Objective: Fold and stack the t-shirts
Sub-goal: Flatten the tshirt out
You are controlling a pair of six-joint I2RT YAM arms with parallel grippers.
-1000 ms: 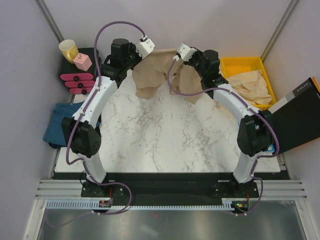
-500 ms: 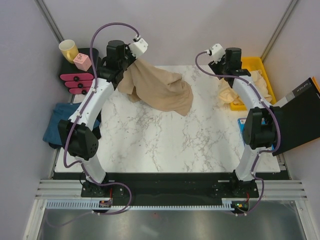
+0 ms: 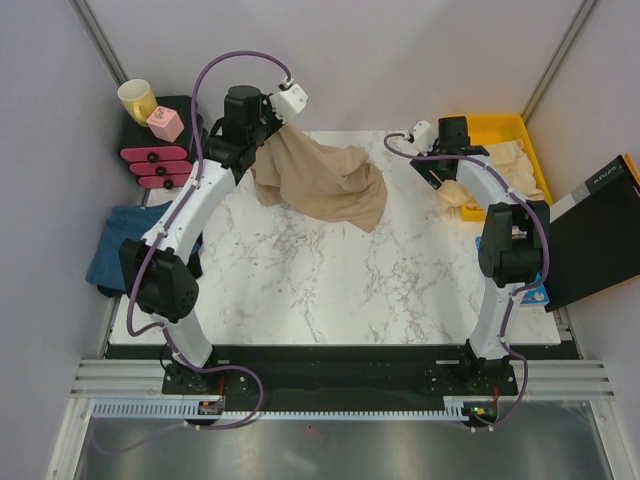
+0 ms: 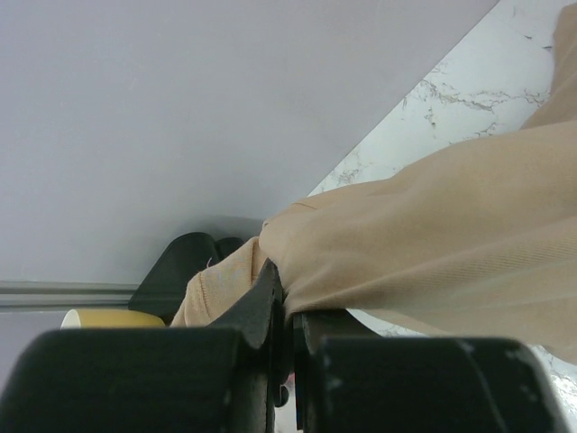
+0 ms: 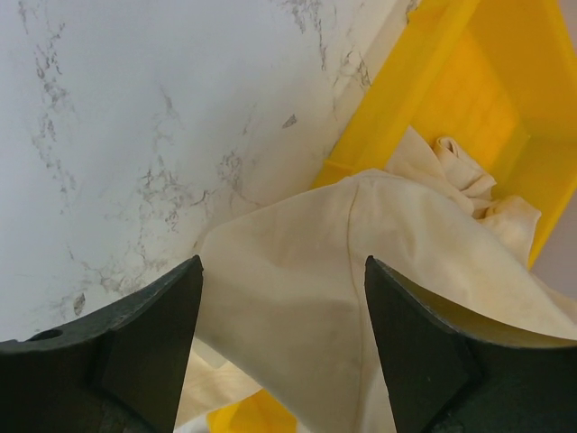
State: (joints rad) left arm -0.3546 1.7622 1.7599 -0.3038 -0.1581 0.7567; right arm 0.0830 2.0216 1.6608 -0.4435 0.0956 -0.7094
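A tan t-shirt (image 3: 325, 182) hangs bunched from my left gripper (image 3: 277, 127) at the back of the marble table (image 3: 330, 280), its lower part trailing onto the surface. In the left wrist view the jaws of that gripper (image 4: 290, 293) are shut on a fold of the tan cloth (image 4: 433, 225). My right gripper (image 3: 447, 178) is at the back right and stands open, fingers wide apart. It hovers over a cream t-shirt (image 5: 297, 289) that spills over the edge of the yellow bin (image 5: 451, 81); nothing is gripped between its fingertips (image 5: 283, 262).
The yellow bin (image 3: 490, 130) with cream t-shirts (image 3: 505, 170) sits at the back right. A teal-blue t-shirt (image 3: 115, 245) lies off the table's left edge. A yellow mug (image 3: 137, 98), pink block (image 3: 165, 122) and pink rack (image 3: 155, 160) stand back left. A black box (image 3: 600, 235) is at the right.
My right gripper has let go of the tan t-shirt, opened and swung right to the yellow bin. The shirt now hangs from the left gripper alone and has sagged onto the table.
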